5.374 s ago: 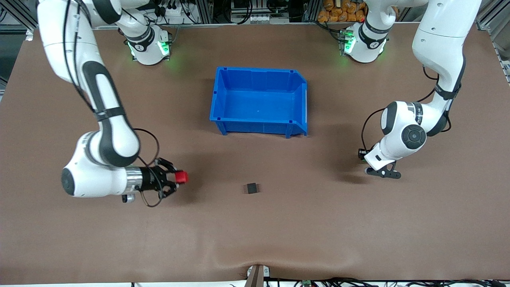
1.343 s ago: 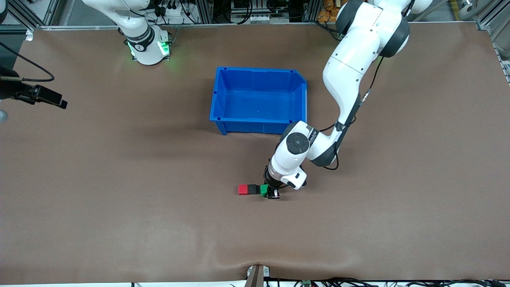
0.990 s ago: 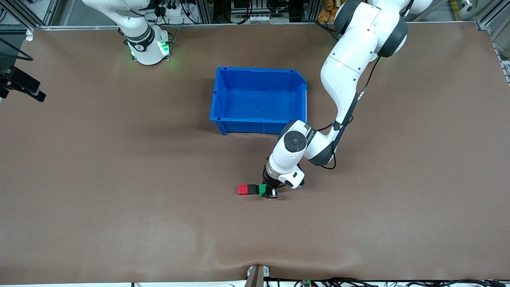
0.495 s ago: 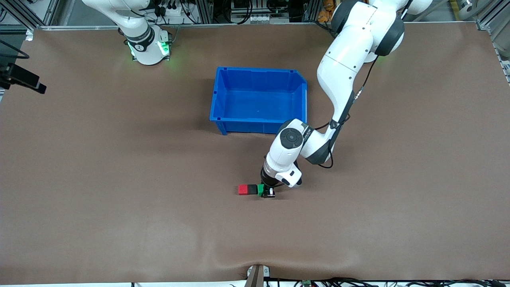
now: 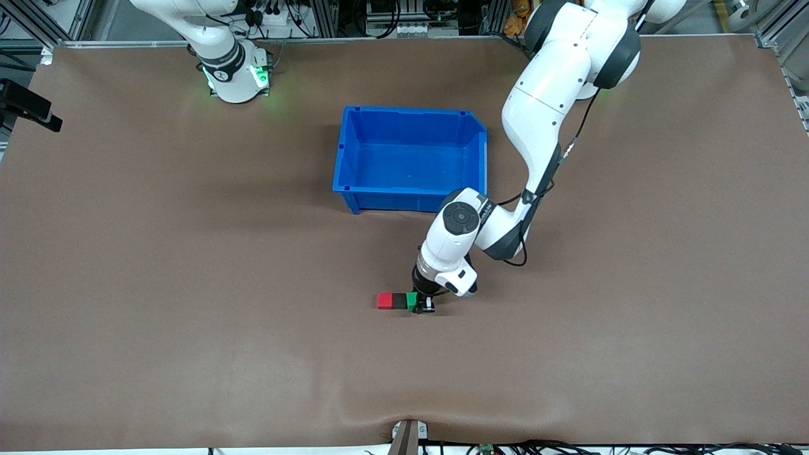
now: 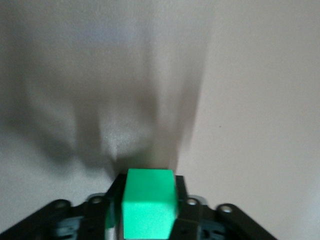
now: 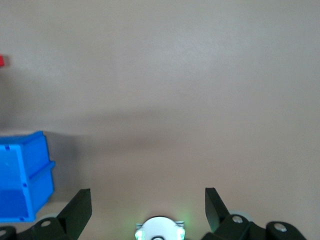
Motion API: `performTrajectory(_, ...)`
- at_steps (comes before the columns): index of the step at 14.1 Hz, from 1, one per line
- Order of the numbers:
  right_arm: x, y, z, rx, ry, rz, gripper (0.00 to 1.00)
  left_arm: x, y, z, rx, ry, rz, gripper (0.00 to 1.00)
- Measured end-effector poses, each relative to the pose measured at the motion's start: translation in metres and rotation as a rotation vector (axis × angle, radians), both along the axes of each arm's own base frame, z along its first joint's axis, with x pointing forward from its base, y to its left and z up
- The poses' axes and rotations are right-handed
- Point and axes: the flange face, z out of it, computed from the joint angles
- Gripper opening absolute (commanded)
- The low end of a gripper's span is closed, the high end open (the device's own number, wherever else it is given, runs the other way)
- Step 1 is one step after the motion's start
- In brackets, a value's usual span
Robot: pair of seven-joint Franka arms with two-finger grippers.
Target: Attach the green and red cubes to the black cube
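The red cube (image 5: 383,301), the black cube (image 5: 399,301) and the green cube (image 5: 411,301) lie in one row on the table, nearer to the front camera than the blue bin. The red cube sits against the black cube's side toward the right arm's end. My left gripper (image 5: 421,304) is down at the table and shut on the green cube (image 6: 148,210), which rests against the black cube's other side. The black cube is hidden in the left wrist view. My right gripper (image 7: 148,212) is open and empty, raised high at the right arm's end of the table.
The empty blue bin (image 5: 411,199) stands mid-table, close to the left arm's elbow; it also shows in the right wrist view (image 7: 22,182). The right arm's base (image 5: 234,72) glows green. A dark part of the right hand (image 5: 28,110) shows at the table's edge.
My left gripper has slid the green cube toward the black cube until they meet. The right arm placed the red cube earlier and has drawn back to the table's edge.
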Motion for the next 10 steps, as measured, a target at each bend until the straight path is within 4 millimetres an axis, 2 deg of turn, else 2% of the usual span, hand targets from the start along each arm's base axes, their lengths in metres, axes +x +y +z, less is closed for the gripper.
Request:
performTrajectory(3,-0.001,-0.007,-0.002,0.006,0.003,0.044,1.0,-0.004,-0.006,-0.003,0.01,-0.016,-0.038,1.0)
performTrajectory(6,0.0,-0.005,-0.003,0.006,0.004,0.055,1.0,-0.003,-0.014,0.011,0.043,-0.072,-0.108,1.0)
performTrajectory(8,0.0,-0.005,-0.003,0.006,0.004,0.053,1.0,0.004,-0.012,0.034,0.069,-0.077,-0.115,1.0)
performTrajectory(10,0.0,-0.005,-0.003,0.006,0.001,0.054,1.0,0.02,0.004,0.075,0.108,-0.088,-0.099,1.0)
